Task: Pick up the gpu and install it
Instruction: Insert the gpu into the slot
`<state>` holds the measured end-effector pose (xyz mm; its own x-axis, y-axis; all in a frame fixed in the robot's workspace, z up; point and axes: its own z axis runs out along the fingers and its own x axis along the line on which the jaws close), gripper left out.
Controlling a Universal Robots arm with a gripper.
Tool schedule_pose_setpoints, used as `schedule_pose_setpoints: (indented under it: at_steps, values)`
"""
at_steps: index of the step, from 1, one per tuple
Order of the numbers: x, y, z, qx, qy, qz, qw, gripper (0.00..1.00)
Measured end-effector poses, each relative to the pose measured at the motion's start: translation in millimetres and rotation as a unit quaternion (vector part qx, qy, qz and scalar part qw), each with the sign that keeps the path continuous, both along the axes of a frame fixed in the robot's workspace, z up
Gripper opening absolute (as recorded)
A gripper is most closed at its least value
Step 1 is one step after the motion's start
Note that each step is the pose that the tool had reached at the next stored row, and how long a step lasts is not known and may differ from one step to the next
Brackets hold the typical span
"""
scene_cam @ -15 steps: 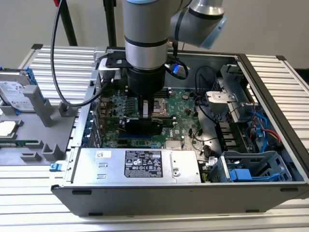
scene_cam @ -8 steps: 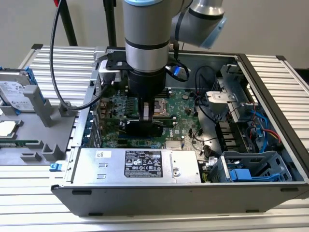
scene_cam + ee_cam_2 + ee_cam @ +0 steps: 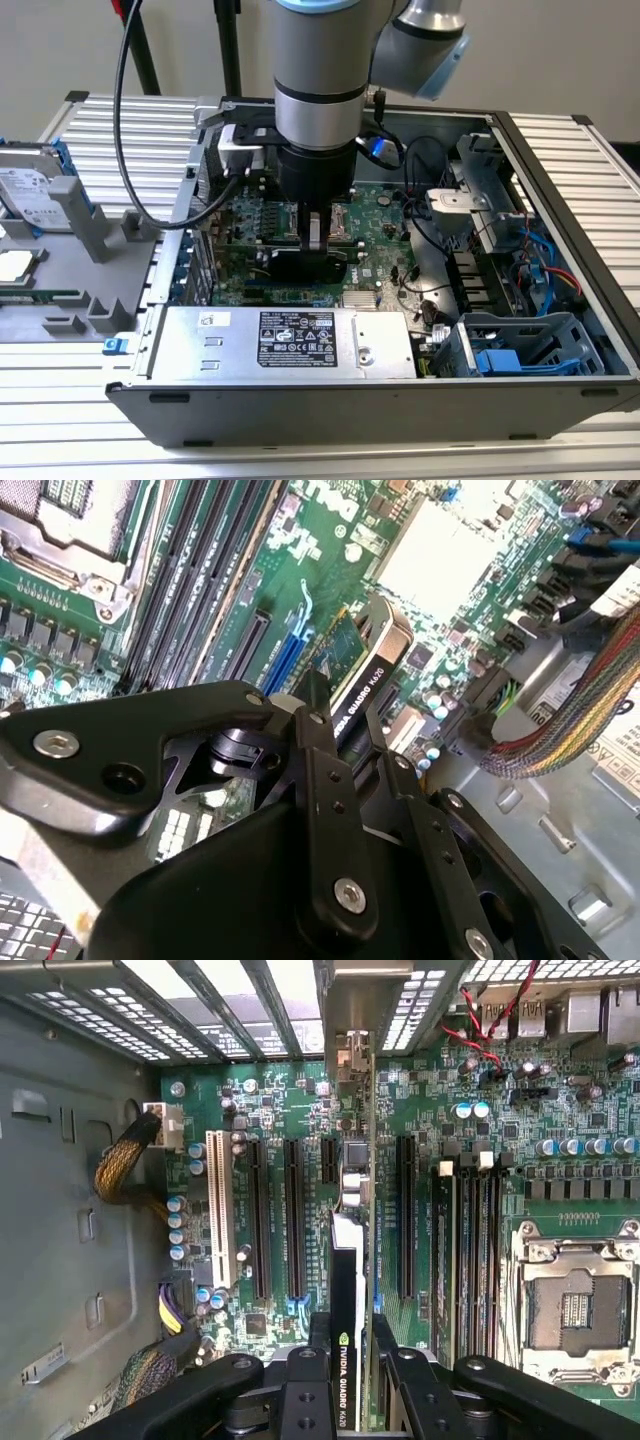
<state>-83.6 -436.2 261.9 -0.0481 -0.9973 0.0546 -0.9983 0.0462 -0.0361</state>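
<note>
One arm reaches down into one open computer case (image 3: 560, 330) that lies on its side on the desk (image 3: 560, 440), and its gripper (image 3: 312, 232) is low over the motherboard (image 3: 385, 215). In both wrist views the two black fingers (image 3: 305, 1385) are clamped on the top edge of one gpu (image 3: 345, 1300), one finger on each face of the card. The gpu stands on its edge, upright over the motherboard, with its black face on one side and the green board on the other. In the first wrist view its long axis runs along the long black slots (image 3: 260, 1215), from the fingers toward the slotted rear wall (image 3: 240, 1005) of the case, where the metal bracket (image 3: 352, 1020) of the card is. The lower edge of the card seems to be at a slot, but I cannot tell if it is pushed fully in. I count about four long expansion slots and one white slot (image 3: 213, 1210) beside the card, and some memory slots (image 3: 470, 1250) between the card and the one CPU socket (image 3: 575, 1305). In the exterior view one power supply (image 3: 290, 345) sits along the near wall of the case. Outside the case, at the desk edge on the exterior view's left, one grey holder (image 3: 85, 270) carries one hard drive (image 3: 30, 195), well apart from the gripper.
</note>
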Motion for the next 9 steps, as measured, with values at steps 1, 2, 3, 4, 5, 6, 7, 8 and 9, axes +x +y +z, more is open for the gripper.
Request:
schedule_pose_setpoints:
  at_steps: [1, 2, 3, 4, 5, 6, 7, 8, 9]
  values:
    - [0.0, 0.0, 0.0, 0.0000, 0.0000, 0.000, 1.0000, 0.00]
    - [-0.4, 0.3, 0.0, 0.0000, 0.0000, 0.000, 1.0000, 0.00]
    - [-0.6, 0.7, 0.0, 0.0000, 0.0000, 0.000, 1.0000, 0.00]
    - [-0.9, 1.0, 0.0, 0.0000, 0.0000, 0.000, 1.0000, 0.00]
    - [-1.3, 1.6, 0.0, 0.0000, 0.0000, 0.000, 1.0000, 0.00]
    - [-2.0, 2.0, 0.0, 0.0000, 0.0000, 0.000, 1.0000, 0.00]
    - [-3.0, 2.3, -0.1, 0.0000, 0.0000, 0.000, 1.0000, 0.00]
    - [-4.0, 2.9, -0.2, 0.0001, 0.0000, 0.000, 1.0000, 0.00]
    - [-4.9, 3.2, -0.2, 0.0000, 0.0000, 0.000, 1.0000, 0.00]
